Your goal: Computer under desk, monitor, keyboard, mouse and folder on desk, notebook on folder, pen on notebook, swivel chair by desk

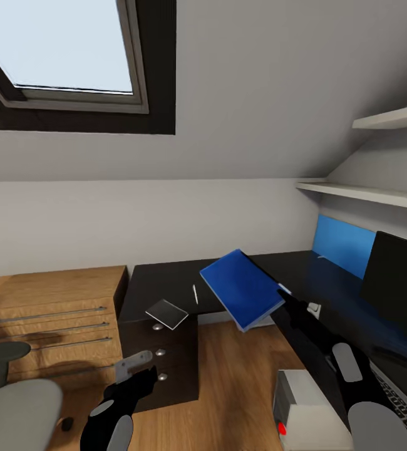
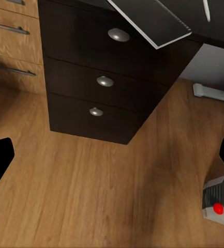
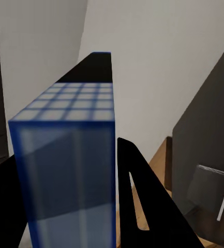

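Blue flat rectangular folder (image 1: 242,289) tilted in air above black-topped desk (image 1: 166,282), right gripper (image 1: 286,295) jaws clamped on its edge; left gripper (image 1: 142,369) jaws spread, empty.

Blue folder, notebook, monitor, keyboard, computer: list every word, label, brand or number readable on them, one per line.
No readable text anywhere.
Folder, held tilted in the right hand: plain blue cover, only a faint grid on its edge.
Notebook: blank grey.
Monitor: black screen, no logo visible.
Keyboard: key legends too small to read.
Computer: a red dot, no lettering.
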`<state>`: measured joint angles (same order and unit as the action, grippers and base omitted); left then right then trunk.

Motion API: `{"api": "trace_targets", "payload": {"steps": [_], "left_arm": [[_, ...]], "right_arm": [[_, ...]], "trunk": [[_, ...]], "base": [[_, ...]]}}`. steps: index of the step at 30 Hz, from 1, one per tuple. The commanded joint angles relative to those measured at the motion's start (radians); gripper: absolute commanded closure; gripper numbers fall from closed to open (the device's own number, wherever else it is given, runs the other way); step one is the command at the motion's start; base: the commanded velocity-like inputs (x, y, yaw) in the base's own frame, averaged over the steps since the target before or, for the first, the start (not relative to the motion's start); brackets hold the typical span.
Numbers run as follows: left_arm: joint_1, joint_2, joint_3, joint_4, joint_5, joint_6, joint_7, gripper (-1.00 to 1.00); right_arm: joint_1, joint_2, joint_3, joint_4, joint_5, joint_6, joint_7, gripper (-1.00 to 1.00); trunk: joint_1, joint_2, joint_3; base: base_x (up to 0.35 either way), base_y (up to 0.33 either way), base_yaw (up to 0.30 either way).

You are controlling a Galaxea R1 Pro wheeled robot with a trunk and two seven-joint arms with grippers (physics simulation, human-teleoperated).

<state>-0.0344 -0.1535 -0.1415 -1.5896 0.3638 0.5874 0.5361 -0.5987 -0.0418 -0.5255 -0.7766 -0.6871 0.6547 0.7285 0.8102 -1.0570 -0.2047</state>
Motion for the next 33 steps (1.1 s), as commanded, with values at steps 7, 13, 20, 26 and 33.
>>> {"api": "trace_targets", "payload": {"steps": [7, 13, 20, 26, 33], "left_arm": [[-0.001, 0.000, -0.003, 0.009, 0.010, 0.002, 0.010, -1.00], [-0.001, 0.000, -0.006, 0.016, 0.009, 0.002, 0.010, -1.00], [-0.001, 0.000, -0.013, 0.028, 0.009, 0.002, 0.010, -1.00], [-0.001, 0.000, -0.026, 0.032, 0.009, 0.000, 0.013, -1.00], [-0.001, 0.000, -0.027, 0.034, 0.009, 0.001, 0.014, -1.00]], "right_arm": [[-0.001, 0.011, -0.009, -0.004, -0.010, -0.023, -0.115, 1.00], [-0.001, 0.027, -0.011, -0.006, -0.117, -0.038, -0.228, 1.00], [-0.001, 0.030, -0.009, -0.006, -0.147, -0.104, -0.276, 1.00], [-0.001, 0.058, -0.009, -0.015, -0.146, -0.121, -0.442, 1.00], [-0.001, 0.097, -0.010, -0.045, -0.151, -0.255, -0.548, 1.00]], "trunk": [[0.000, -0.001, -0.001], [0.000, -0.001, -0.001], [0.000, -0.001, -0.001], [0.000, -0.001, -0.001], [0.000, -0.001, -0.001]], "base": [[0.000, 0.000, -0.004], [0.000, 0.000, 0.000], [0.000, 0.000, 0.000], [0.000, 0.000, 0.000], [0.000, 0.000, 0.000]]}}
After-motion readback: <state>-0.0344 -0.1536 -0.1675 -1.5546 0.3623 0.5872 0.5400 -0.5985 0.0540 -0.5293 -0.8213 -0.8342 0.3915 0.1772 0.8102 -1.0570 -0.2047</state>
